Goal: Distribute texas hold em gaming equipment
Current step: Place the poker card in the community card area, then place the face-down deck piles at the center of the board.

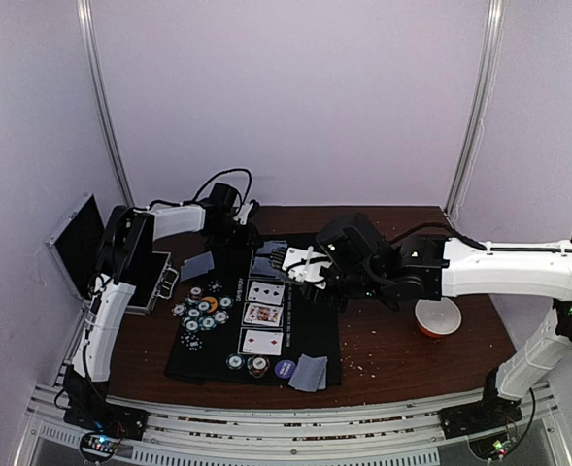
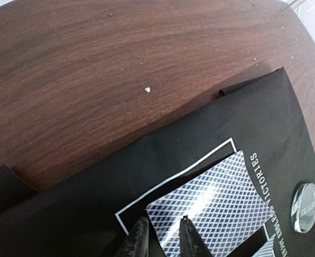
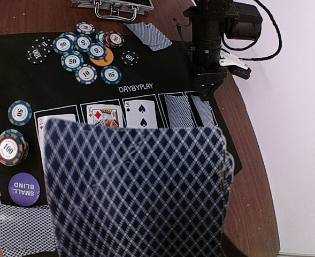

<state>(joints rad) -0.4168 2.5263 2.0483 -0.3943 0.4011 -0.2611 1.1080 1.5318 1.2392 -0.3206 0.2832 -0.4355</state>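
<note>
A black poker mat (image 1: 208, 364) carries a row of cards: three face-up cards (image 3: 140, 112) and two face-down ones (image 3: 177, 110). My left gripper (image 2: 163, 235) is at the mat's far end. Its fingers stand slightly apart over the corner of a face-down card (image 2: 210, 206) that lies flat in a white-outlined box. My right gripper (image 1: 305, 267) hovers over the mat's far part, shut on a deck of blue-backed cards (image 3: 136, 193). The deck hides its fingers. Loose poker chips (image 3: 85, 51), a chip stack (image 3: 10, 147) and a purple small-blind disc (image 3: 24, 189) lie on the mat.
An open metal case (image 1: 120, 262) stands at the left table edge. A bowl, white inside and orange outside (image 1: 437, 317), sits right of the mat. Face-down cards (image 1: 310, 372) lie at the mat's near edge and others (image 1: 197, 265) by the case. A silver disc (image 2: 305, 206) lies beside the card box.
</note>
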